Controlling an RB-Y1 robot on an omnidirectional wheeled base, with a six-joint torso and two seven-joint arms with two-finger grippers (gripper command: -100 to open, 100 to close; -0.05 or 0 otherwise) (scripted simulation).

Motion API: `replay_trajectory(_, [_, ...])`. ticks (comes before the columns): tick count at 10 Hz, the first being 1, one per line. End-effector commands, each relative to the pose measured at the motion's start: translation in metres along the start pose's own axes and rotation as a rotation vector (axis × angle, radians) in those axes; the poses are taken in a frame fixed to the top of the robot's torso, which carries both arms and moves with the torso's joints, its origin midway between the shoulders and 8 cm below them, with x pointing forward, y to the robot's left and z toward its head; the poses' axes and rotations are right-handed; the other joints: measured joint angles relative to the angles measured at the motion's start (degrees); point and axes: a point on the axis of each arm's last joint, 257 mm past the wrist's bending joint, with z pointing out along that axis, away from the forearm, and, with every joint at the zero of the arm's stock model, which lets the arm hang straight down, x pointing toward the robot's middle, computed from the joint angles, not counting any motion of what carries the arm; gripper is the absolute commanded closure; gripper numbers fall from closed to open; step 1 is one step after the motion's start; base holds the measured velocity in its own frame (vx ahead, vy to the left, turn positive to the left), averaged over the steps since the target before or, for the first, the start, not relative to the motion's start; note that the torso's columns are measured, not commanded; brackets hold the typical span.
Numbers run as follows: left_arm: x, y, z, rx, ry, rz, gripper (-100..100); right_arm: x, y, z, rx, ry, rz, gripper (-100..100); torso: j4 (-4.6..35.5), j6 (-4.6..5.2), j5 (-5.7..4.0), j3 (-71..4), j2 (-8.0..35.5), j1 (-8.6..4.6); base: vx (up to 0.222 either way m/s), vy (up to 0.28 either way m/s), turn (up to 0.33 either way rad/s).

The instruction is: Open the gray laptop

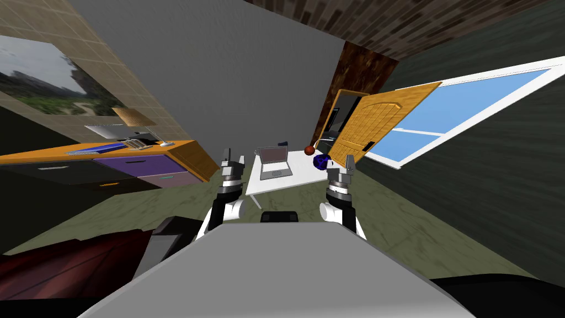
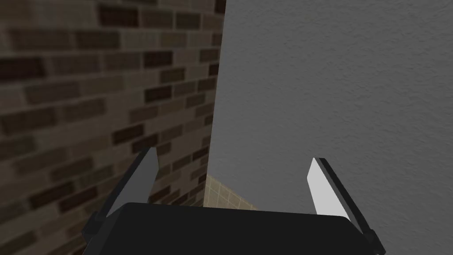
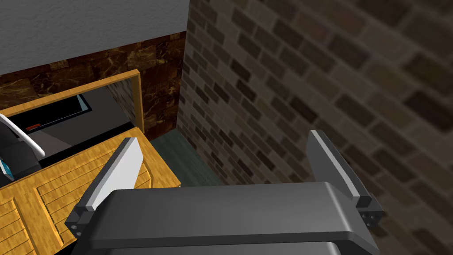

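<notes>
Nearest in the head view, the left gripper [image 1: 234,159] and right gripper [image 1: 341,164] stand just above centre frame. Between and beyond them the gray laptop [image 1: 275,163] sits on a white table [image 1: 259,186], its lid looking already raised and facing me and its hinge running across the frame, with a brown ball [image 1: 309,150] and a blue object [image 1: 321,161] to its right; I judge the left gripper the nearer. Left wrist view has that arm's fingers [image 2: 320,188] spread wide with nothing between them, while in the right wrist view its fingers [image 3: 118,170] are just as wide and empty, aimed beside a wooden door [image 3: 48,195] rather than at the laptop.
</notes>
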Motion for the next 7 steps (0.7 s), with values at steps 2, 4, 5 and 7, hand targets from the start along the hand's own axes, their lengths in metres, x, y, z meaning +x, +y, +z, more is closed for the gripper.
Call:
replay_trajectory(2, [0.0,0.0,0.0,0.0,0.0,0.0,0,0.0,0.0,0.0,0.0,0.0,0.0,0,6.0,0.0,0.0,-12.0,5.97,0.0,0.0,0.0,0.0])
replay_trajectory(4, [0.0,-0.0001,0.0,0.0,0.0,0.0,0,0.0,0.0001,0.0,0.0,0.0,0.0,0,14.24,0.0,0.0,-28.5,14.22,0.0,0.0,0.0,0.0])
replay_trajectory(5, [0.0,-0.0001,0.0,0.0,0.0,0.0,0,0.0,0.0001,0.0,0.0,0.0,0.0,0,18.46,0.0,0.0,-36.92,18.45,0.0,0.0,0.0,0.0])
replay_trajectory(7, [0.0,-0.0002,0.0,0.0,0.0,0.0,0,0.0,0.0002,0.0,0.0,0.0,0.0,0,26.91,0.0,0.0,-53.81,26.92,0.0,0.0,0.0,0.0])
